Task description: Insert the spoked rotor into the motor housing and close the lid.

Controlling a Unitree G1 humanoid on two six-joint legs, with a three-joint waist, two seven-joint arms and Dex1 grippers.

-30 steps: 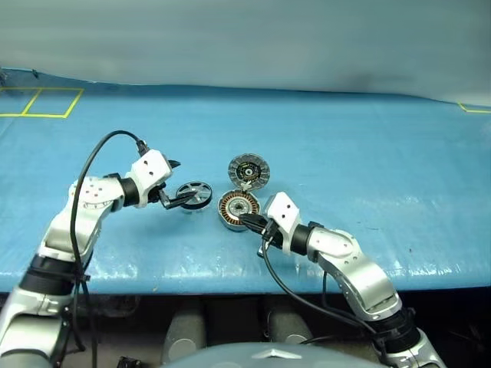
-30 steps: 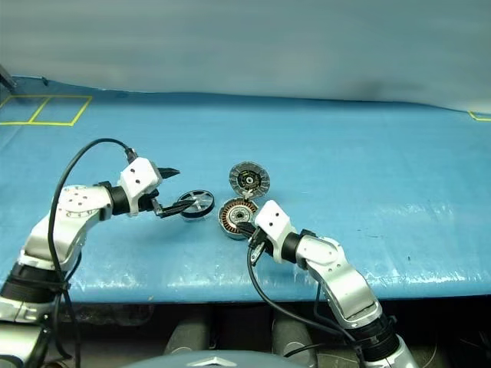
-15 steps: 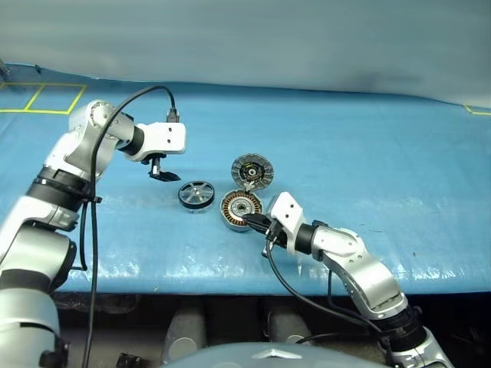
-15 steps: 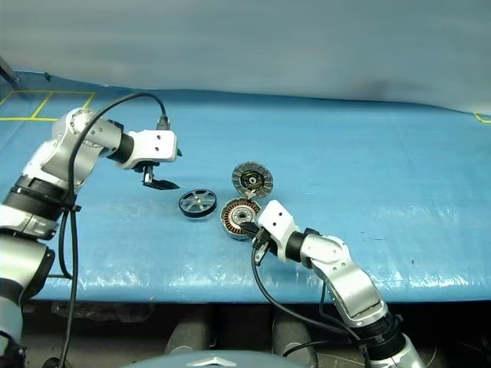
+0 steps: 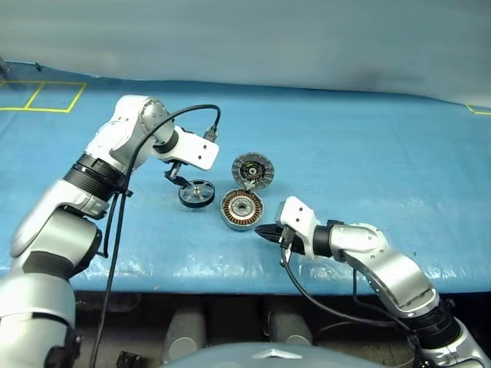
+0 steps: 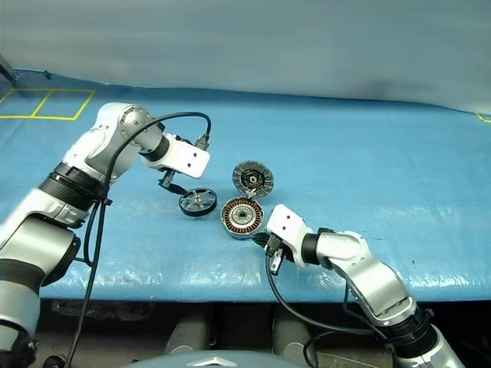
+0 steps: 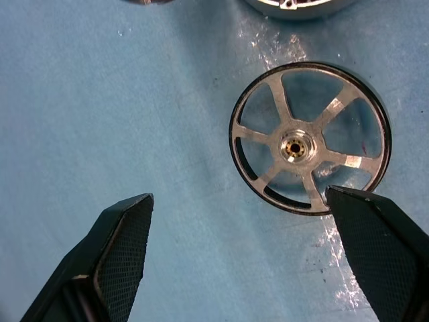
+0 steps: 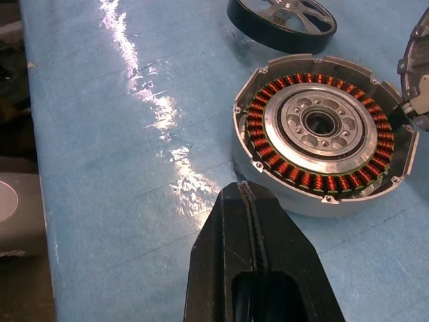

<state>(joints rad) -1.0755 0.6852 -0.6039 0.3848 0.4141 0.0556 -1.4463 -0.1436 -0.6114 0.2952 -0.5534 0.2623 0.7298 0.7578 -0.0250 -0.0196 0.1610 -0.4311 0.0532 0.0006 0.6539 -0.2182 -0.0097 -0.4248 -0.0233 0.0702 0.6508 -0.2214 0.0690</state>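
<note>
left claw (image 7: 234, 261) seemingly swung over spoked rotor (image 7: 309, 138).

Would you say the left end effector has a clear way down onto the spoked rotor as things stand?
Probably yes. The left end effector hangs open just above the spoked rotor, which lies flat on the blue table, apart from the motor housing, with nothing between.

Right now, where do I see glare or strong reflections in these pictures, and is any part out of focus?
In the right wrist view, a bright streak of glare runs across the blue table cover beside the motor housing. In the left wrist view, glare patches lie by the spoked rotor, whose spokes shine. In the right eye view, the cover's front edge gleams faintly. The close black fingers look soft.
</note>
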